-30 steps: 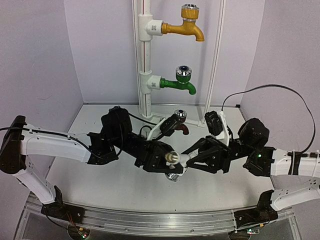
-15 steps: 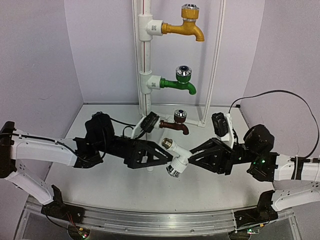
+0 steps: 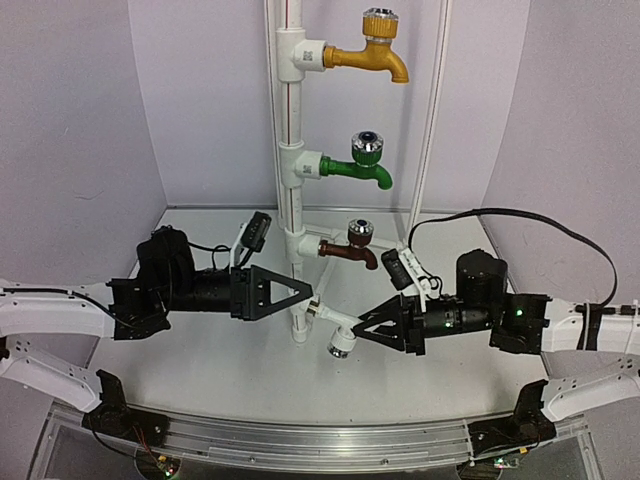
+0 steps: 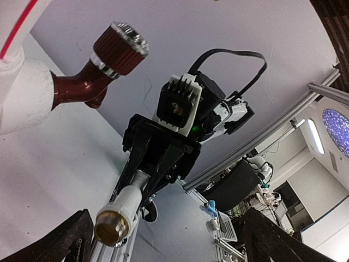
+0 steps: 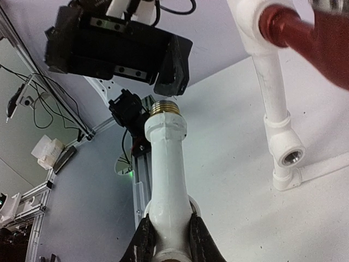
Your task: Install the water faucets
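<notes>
Left gripper jaws spread wide, holding nothing, just left of riser pipe. White faucet sits just right of the pipe base, brass thread toward it, clamped in right gripper, with bare table in front. Fitting labels too small to read.

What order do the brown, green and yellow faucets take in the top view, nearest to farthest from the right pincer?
1. Brown faucet, lowest on the pipe.
2. Green faucet, middle fitting.
3. Yellow faucet, top of the pipe.
</notes>
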